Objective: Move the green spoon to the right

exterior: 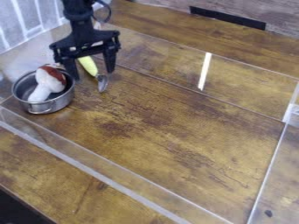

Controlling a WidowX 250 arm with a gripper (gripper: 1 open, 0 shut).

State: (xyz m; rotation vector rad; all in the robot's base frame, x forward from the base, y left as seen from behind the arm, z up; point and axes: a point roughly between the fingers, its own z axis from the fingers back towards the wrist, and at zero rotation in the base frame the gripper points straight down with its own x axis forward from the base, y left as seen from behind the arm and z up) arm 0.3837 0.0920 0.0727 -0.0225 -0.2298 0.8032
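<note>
The green spoon (90, 66) is a pale yellow-green piece lying on the wooden table, just right of the steel bowl (35, 103). A greyish end of it reaches down-right. My black gripper (86, 58) hangs right over the spoon, open. Its fingers stand wide on either side of the spoon without closing on it, and I cannot tell whether they touch it. The gripper body hides the spoon's upper part.
The steel bowl holds a white-and-red item (47, 81) at the left edge. A clear plastic wall (211, 92) bounds the work area with raised edges. A dark strip (228, 15) lies at the back, and wooden tabletop stretches out to the right of the spoon.
</note>
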